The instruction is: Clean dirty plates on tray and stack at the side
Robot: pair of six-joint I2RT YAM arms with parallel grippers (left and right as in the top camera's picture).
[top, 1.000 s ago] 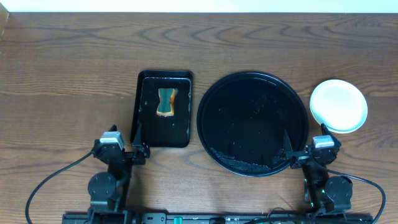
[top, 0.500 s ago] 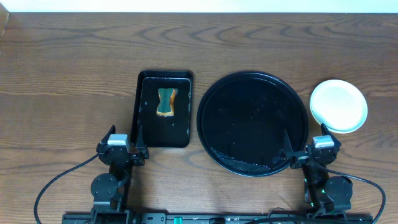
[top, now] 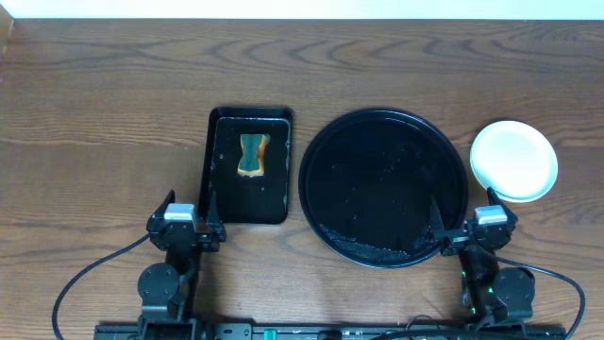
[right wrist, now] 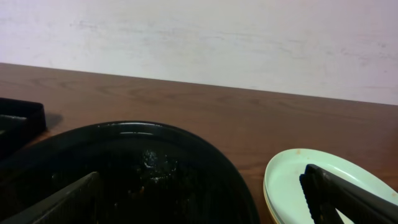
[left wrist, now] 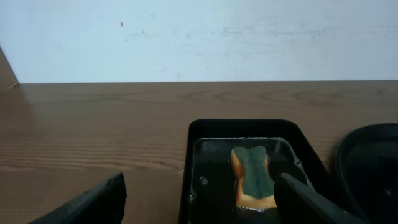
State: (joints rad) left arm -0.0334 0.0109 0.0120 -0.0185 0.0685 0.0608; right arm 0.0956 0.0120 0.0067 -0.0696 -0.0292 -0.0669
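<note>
The plates (top: 513, 161) sit in one stack on the bare wood to the right of the round black tray (top: 382, 187). The top plate is pale mint and has small brownish smears near its rim. In the right wrist view the stack (right wrist: 311, 180) shows a yellow edge underneath. The round tray (right wrist: 124, 168) carries no plates, only wet specks. My left gripper (top: 189, 203) is open and empty at the front left, by the rectangular tray. My right gripper (top: 462, 208) is open and empty, with one finger over the round tray's front right rim and the other near the stack.
A smaller rectangular black tray (top: 248, 165) left of the round tray holds a green and orange sponge (top: 251, 156), also seen in the left wrist view (left wrist: 252, 177). The table's front edge lies just behind both arm bases.
My left gripper has shifted slightly right and back and squared up, then stayed still. The right arm, plates and trays have not moved.
</note>
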